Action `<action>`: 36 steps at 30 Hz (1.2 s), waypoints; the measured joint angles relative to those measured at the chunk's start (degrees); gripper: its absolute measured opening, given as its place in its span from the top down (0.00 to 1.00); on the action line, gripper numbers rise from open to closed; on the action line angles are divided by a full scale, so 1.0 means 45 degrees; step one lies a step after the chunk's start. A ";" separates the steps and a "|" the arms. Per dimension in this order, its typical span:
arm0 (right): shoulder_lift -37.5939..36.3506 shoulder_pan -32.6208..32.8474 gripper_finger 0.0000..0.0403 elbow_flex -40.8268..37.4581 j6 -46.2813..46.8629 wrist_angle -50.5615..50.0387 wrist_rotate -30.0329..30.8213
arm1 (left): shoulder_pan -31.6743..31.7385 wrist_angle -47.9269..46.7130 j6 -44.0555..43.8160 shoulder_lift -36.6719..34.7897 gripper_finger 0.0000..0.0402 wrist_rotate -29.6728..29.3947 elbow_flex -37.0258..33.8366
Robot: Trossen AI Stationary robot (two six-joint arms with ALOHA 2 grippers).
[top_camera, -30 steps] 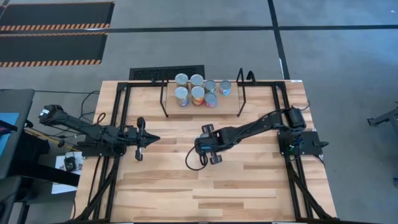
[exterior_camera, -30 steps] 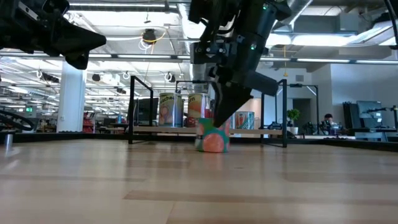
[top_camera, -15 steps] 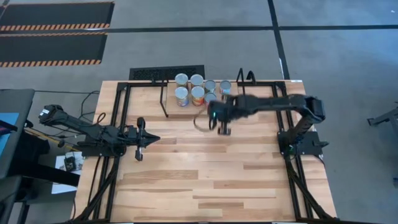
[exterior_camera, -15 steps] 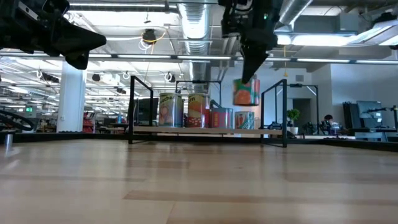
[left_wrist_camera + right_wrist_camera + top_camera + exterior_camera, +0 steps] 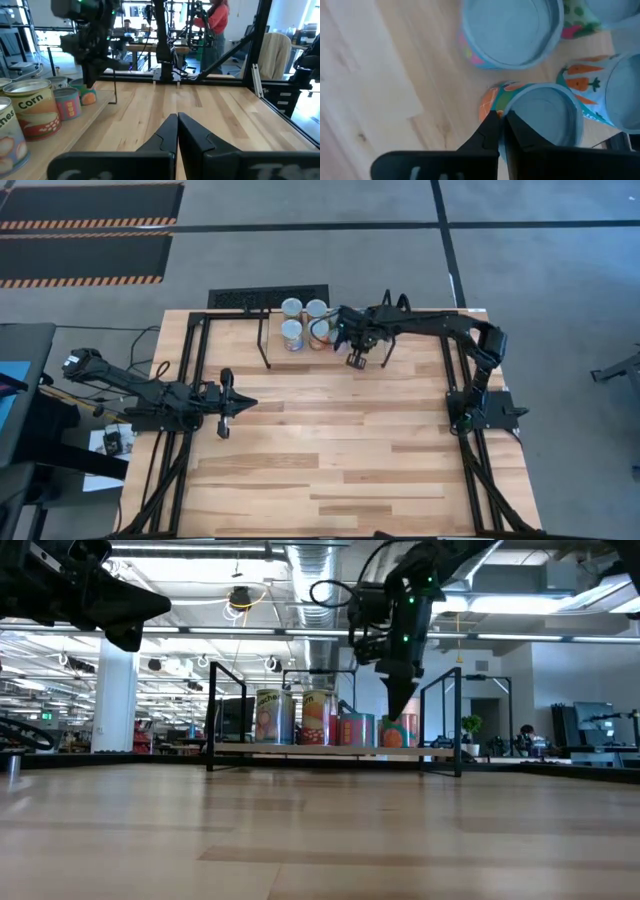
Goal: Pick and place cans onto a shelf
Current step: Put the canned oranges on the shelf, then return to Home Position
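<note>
plank-topped table [image 5: 330, 450], striped floor mats [image 5: 85, 230], person in red [image 5: 216, 22]

Both arms are dark, jointed and slender, the right arm [image 5: 430, 325] carrying a looped black cable and small green indicator lights near its wrist, each ending in two tapered black fingers [image 5: 200, 137] of matte finish.

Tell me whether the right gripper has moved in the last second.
Yes. The right gripper has gone from mid-table to the shelf, and now hangs over the cans there, fingers closed on a can's rim.
</note>
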 joint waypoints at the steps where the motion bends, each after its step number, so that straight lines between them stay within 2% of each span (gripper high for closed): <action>1: 0.0056 -0.0115 0.95 -0.0005 0.0005 -0.0016 -0.0011 | -0.0001 0.0001 0.0000 0.0000 1.00 0.0000 0.0000; 7: 0.0020 -0.0354 0.94 0.0000 -0.0044 0.0234 -0.0174 | -0.0002 0.0005 0.0015 0.0000 1.00 0.0000 0.0005; 17: 0.0017 -0.0541 0.84 0.0000 0.0046 0.0455 -0.0161 | -0.0005 -0.0015 0.0087 0.0000 1.00 -0.0347 0.0005; 22: 0.0017 -0.0641 0.76 0.0000 0.0250 0.0542 -0.0128 | -0.0002 -0.0052 0.0118 0.0000 1.00 -0.0366 0.0005; 28: -0.0433 -0.0511 0.65 -0.0010 0.0064 0.0739 0.0743 | 0.0457 -0.0233 0.0358 0.0000 1.00 -0.0252 0.0010; 32: -0.1384 -0.0194 0.68 -0.0005 -0.0244 0.1129 0.0885 | 0.0971 -0.0291 0.0406 0.0002 1.00 0.0543 0.0010; 36: -0.2391 0.0411 0.83 -0.0245 -0.0603 0.2021 0.0805 | 0.1175 -0.0296 0.0656 0.0000 1.00 0.0811 0.0010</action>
